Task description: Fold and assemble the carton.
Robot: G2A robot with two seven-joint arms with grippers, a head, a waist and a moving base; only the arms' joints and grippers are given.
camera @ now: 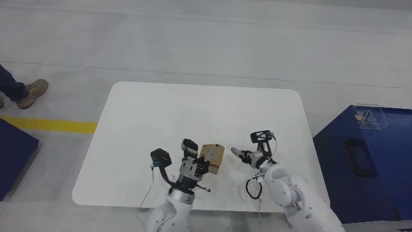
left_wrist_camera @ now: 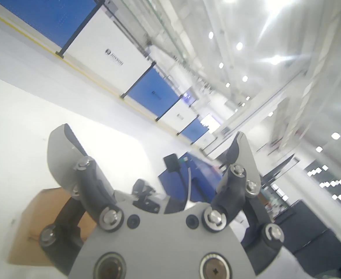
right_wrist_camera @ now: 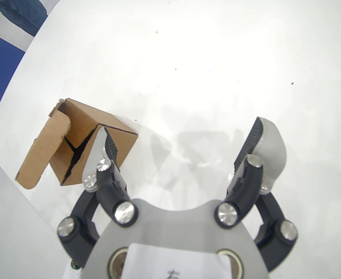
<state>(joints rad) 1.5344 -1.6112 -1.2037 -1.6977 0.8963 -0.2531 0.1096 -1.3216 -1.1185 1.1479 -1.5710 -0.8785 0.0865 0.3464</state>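
Right wrist view: the carton sits close to the front edge of the worktop. One long flap hangs loose, and the folded end flaps meet with a dark gap between them. The right fingers are spread and empty, just beside the carton. The left fingers are also spread and empty, tilted up towards the ceiling, with the carton next to one of them; I cannot tell whether they touch.

The main risk is probably a sideways or forward push sliding the light carton off that near edge. Pressing on the loose flap with nothing bracing the body could also spring the end flaps open. With both arms so close to the carton, they may crowd each other. A blue bin stands well apart, beside the worktop.
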